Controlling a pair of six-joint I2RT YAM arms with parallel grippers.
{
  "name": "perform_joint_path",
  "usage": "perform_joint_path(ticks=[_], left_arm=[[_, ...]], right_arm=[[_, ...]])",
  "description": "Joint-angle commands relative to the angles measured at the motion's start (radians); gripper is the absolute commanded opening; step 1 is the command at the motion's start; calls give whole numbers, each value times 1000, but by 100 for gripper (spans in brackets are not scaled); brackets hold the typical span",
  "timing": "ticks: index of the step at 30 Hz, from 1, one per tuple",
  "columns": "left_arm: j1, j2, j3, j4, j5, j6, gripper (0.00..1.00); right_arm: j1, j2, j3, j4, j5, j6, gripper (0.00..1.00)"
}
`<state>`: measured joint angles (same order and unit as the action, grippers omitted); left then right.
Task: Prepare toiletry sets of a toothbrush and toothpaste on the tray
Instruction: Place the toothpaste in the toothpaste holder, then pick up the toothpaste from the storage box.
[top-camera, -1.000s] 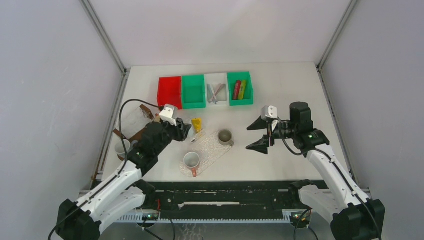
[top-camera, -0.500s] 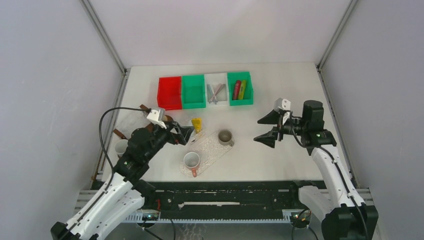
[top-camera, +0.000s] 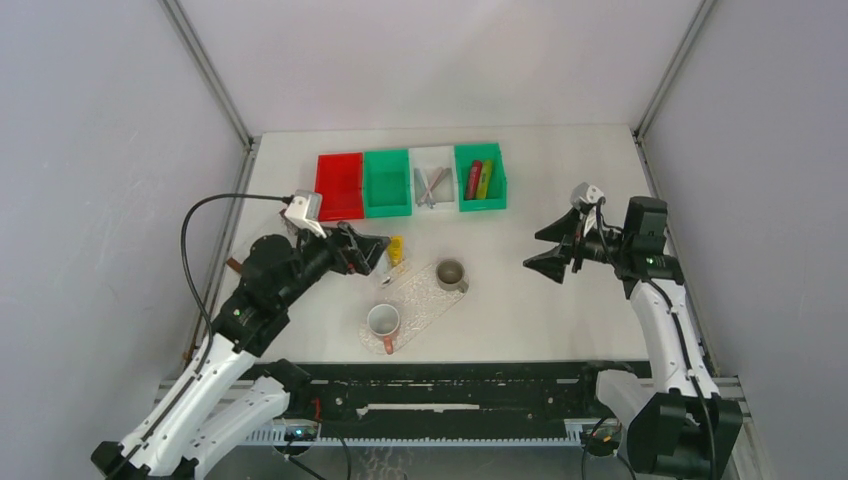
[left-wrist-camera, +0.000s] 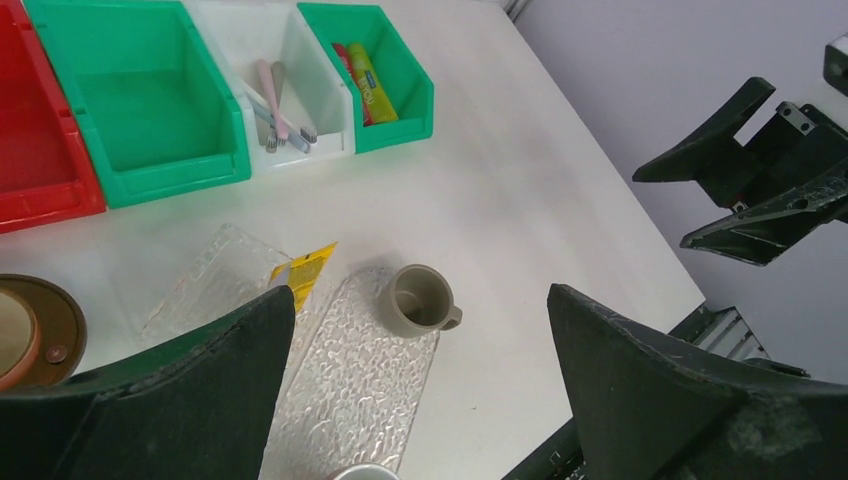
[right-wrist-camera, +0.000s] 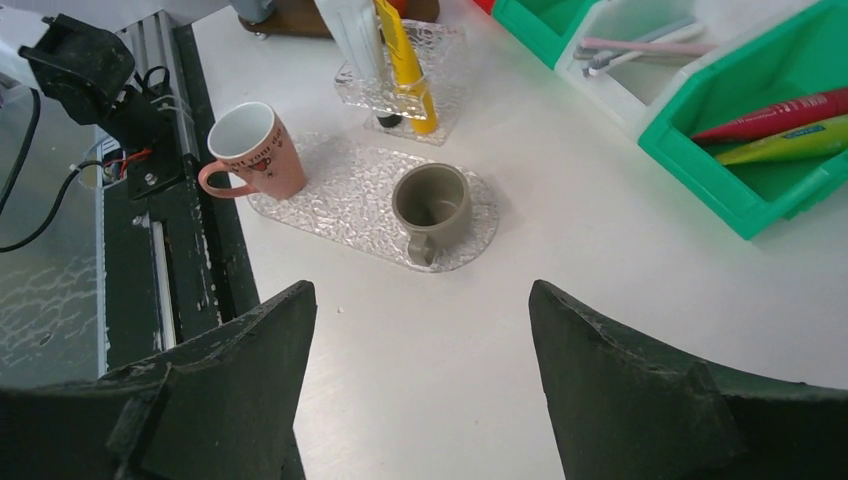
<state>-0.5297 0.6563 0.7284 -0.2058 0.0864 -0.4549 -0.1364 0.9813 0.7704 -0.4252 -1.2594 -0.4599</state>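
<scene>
Both spread, holding nothing: left claw (top-camera: 368, 255) hovering beside yellow toothpaste tube (left-wrist-camera: 312, 268) in clear holder by clear textured rectangular tray (left-wrist-camera: 215, 285), frame centre; right claw (top-camera: 543, 250) far right; slim pink and grey toothbrushes (left-wrist-camera: 272, 105) in white bin (left-wrist-camera: 232, 25), upper centre.

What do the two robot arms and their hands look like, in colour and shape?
The left arm and right arm have white shells on the lower links, with black joints and wrists. The left hand and right hand each have two matte black wedge-shaped fingers tapering to a point. A small pale grey camera block sits on each wrist. A thin black cable loops beside the left arm.
</scene>
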Motion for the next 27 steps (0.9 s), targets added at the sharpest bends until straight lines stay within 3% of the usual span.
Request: perform_joint_path(ticks=[1,9,13,16,22,27], left_arm=[[5,15,110,-70,-14,30,100],[37,8,213,-187,-159,291,100],[140,40,201,-139,-129,328,100],[202,65,164,-40,-85,337,100],[273,96,91,35,-81,405,100],[315,86,81,18,-69,421,100]], right_arm=[[5,35,72,-16,58,27,85],[215,238,379,-166,416,19,84],[345,423,604,-223,601,60,81],[418,552,723,-189,735,170,81],[533,786,924,-96,1173,517,81],[547,944,1020,-72,1281,655,78]])
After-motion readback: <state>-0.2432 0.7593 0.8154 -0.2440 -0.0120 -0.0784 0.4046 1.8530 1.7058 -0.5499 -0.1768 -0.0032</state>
